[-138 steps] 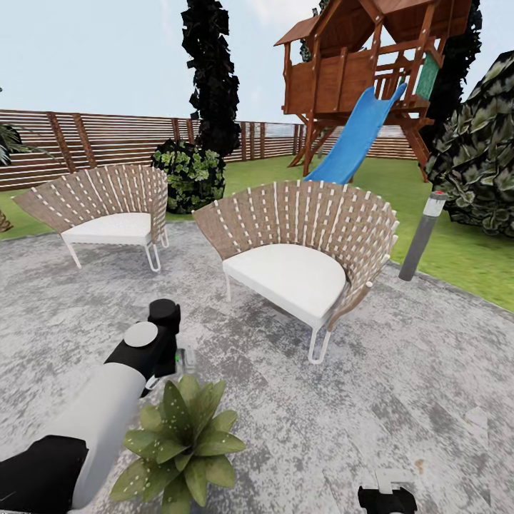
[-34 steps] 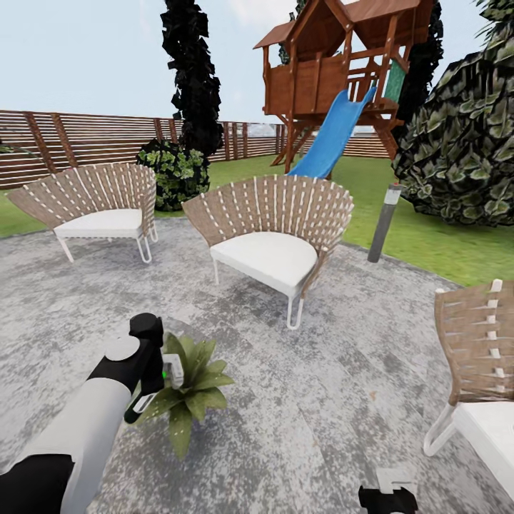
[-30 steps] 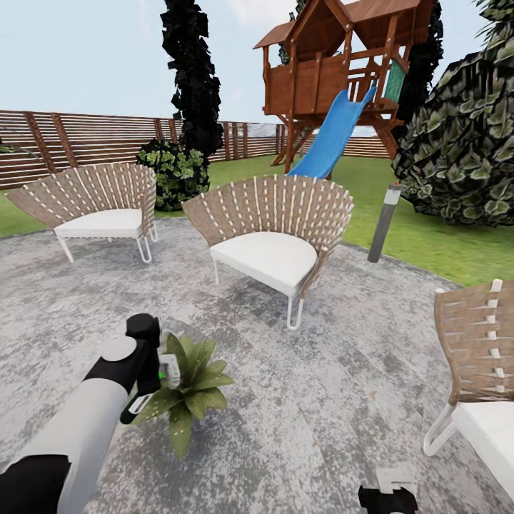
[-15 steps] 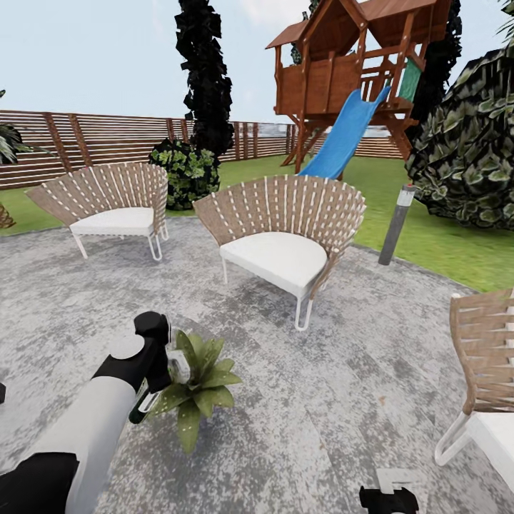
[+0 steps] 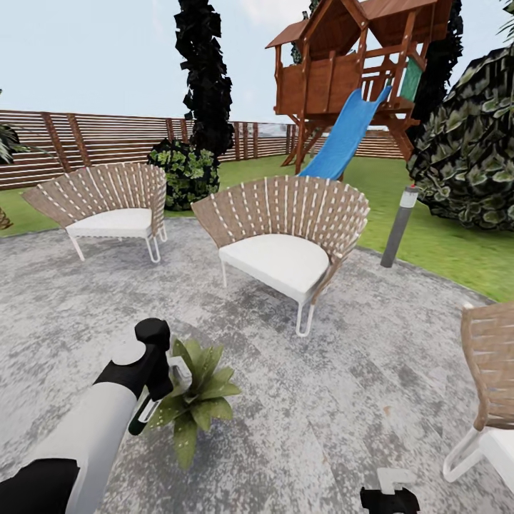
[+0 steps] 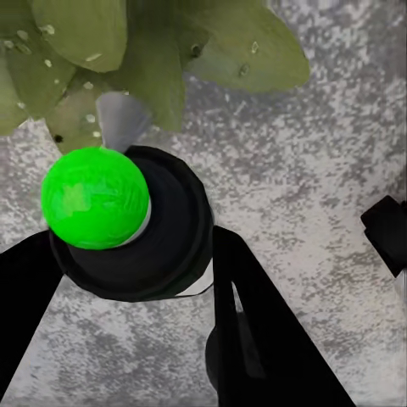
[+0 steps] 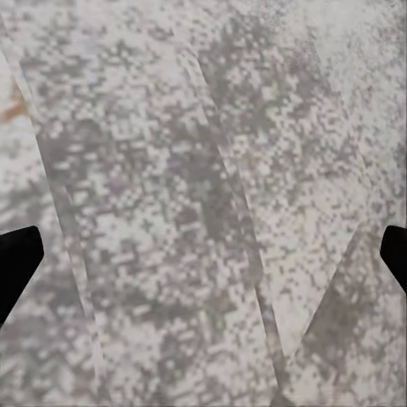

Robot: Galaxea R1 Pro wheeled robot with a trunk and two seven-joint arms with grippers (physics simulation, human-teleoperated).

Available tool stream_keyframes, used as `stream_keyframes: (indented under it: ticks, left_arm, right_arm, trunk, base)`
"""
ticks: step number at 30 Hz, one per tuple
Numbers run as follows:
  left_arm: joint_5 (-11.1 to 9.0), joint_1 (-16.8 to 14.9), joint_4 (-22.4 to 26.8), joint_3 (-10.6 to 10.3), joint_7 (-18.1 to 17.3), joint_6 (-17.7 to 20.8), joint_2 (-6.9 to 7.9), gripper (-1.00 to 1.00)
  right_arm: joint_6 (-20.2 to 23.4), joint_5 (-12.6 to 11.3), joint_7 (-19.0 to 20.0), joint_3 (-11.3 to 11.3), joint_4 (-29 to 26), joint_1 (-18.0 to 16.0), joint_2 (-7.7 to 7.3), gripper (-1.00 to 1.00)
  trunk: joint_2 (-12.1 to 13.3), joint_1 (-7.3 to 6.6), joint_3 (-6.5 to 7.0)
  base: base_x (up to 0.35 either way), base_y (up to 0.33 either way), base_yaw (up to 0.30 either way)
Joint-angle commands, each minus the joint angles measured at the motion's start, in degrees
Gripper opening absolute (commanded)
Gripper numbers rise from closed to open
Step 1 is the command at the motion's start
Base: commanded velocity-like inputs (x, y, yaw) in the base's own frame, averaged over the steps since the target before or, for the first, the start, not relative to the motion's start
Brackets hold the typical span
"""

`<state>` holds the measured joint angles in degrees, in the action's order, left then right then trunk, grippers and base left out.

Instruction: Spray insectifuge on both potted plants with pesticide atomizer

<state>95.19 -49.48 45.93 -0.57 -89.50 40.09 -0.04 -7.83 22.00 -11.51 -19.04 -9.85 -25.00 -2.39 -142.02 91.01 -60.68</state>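
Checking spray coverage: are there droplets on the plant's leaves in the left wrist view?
Yes, small pale droplets dot the plant's green leaves just beyond the atomizer in the left hand.

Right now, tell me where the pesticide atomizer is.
The pesticide atomizer is held in the left gripper, low at the head view's left, right beside the potted plant on the stone patio.
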Motion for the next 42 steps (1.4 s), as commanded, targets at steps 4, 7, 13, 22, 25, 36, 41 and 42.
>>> stream_keyframes:
  ticks: [4, 7, 13, 22, 25, 36, 41, 42]
  left_arm:
    - [0.4, 3.1, 0.6, -0.2, -0.5, 0.2, 0.11, -1.0]
    - [0.4, 5.4, 0.9, 0.0, -0.5, 0.4, 0.4, -1.0]
    - [0.6, 5.2, 5.7, 0.0, -0.5, 0.9, -1.68, -1.0]
    - [4.0, 5.0, 6.1, 0.5, -0.5, 0.9, 2.47, -1.0]
    - [4.0, 5.5, 6.1, 0.4, -0.5, 0.9, 3.57, -1.0]
    - [3.5, 6.0, 5.9, 0.5, 0.6, 1.0, 1.03, -1.0]
    - [3.5, 5.9, 5.9, 0.7, 0.6, 1.0, -0.06, -1.0]
    - [3.5, 5.9, 5.9, 0.7, 0.7, 0.9, 0.18, -1.0]
  right_arm:
    - [-0.3, 0.6, -0.1, -0.5, 0.1, -0.1, 0.02, 1.0]
    - [-0.3, 0.6, -0.1, -0.5, 0.2, -0.1, 0.02, 1.0]
    - [-0.3, 0.6, 0.0, -0.4, 0.2, -0.1, 0.02, 1.0]
    - [-0.3, 0.6, 0.0, -0.4, 0.2, -0.1, 0.02, 1.0]
    - [-0.3, 0.6, 0.0, -0.4, 0.2, -0.1, 0.02, 1.0]
    - [-0.3, 0.6, 0.0, -0.4, 0.2, -0.1, 0.02, 1.0]
    - [-0.3, 0.6, 0.0, -0.4, 0.2, -0.1, 0.02, 1.0]
    - [-0.3, 0.6, 0.0, -0.4, 0.2, -0.1, 0.02, 1.0]
  trunk:
    - [0.0, 0.0, -0.05]
    - [0.0, 0.0, -0.05]
    - [0.0, 0.0, -0.05]
    - [0.0, 0.0, -0.05]
    - [0.0, 0.0, -0.05]
    - [0.0, 0.0, -0.05]
    - [0.0, 0.0, -0.05]
    - [0.0, 0.0, -0.05]
  base:
    - [0.036, 0.0, 0.0]
    - [0.004, 0.0, 0.0]
    - [0.0, 0.0, 0.0]
    - [0.0, 0.0, 0.0]
    - [0.0, 0.0, 0.0]
    - [0.0, 0.0, 0.0]
    - [0.0, 0.0, 0.0]
    - [0.0, 0.0, 0.0]
